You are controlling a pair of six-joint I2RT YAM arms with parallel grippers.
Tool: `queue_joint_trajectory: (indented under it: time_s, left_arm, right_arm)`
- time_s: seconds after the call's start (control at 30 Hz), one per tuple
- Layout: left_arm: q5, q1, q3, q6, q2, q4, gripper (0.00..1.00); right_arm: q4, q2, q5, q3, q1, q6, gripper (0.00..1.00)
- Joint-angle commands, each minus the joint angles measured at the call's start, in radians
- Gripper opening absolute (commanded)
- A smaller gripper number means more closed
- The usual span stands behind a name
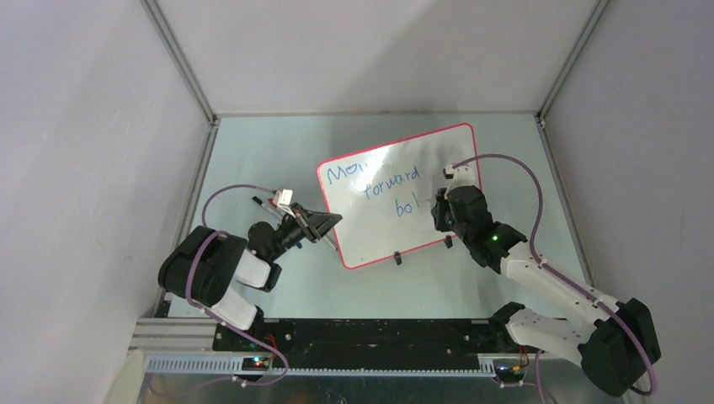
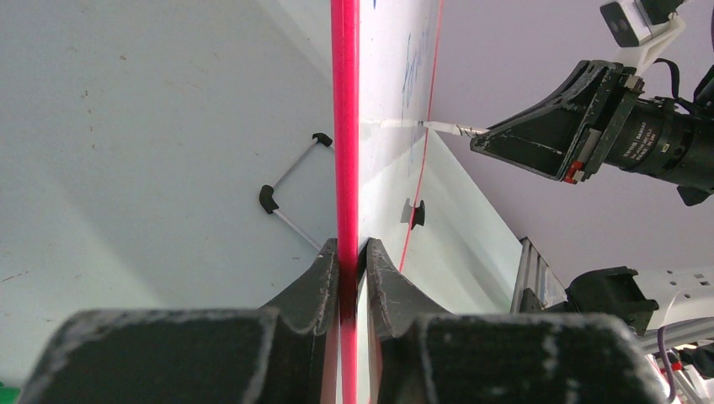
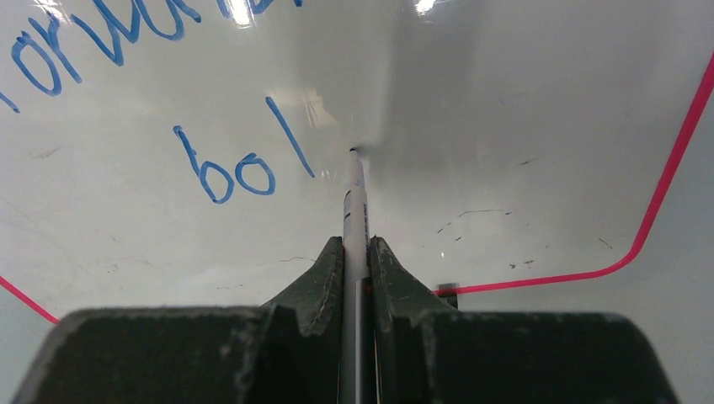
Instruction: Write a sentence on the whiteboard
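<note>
Slippage is my worry here: the left gripper (image 2: 347,248) is only pinching the thin red edge of the whiteboard (image 1: 379,240), which sits skewed in the middle of the tabletop (image 1: 253,151), so pen pressure could shove or twist it. The right gripper (image 3: 356,246) is clamped on the marker (image 3: 354,189), tip touching the board just right of "bol". If that pen creeps in the jaws, the rest of the sentence (image 1: 379,181) could skip or wander.

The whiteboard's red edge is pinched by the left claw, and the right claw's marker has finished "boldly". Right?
Not finished: the right wrist view shows the sentence ends at "bol", beside the marker tip. The left claw does pinch the whiteboard edge.
</note>
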Motion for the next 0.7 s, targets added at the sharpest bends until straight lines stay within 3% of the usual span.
queue_joint_trajectory:
  time_s: [0.0, 0.67]
  left_arm:
    - [-0.033, -0.006, 0.007, 0.060, 0.007, 0.026, 0.00]
    - [-0.033, -0.007, 0.008, 0.060, 0.008, 0.026, 0.00]
  right_arm:
    - [0.035, 0.006, -0.007, 0.023, -0.005, 0.005, 0.00]
    - [0.059, 0.020, -0.030, 0.036, -0.007, -0.002, 0.00]
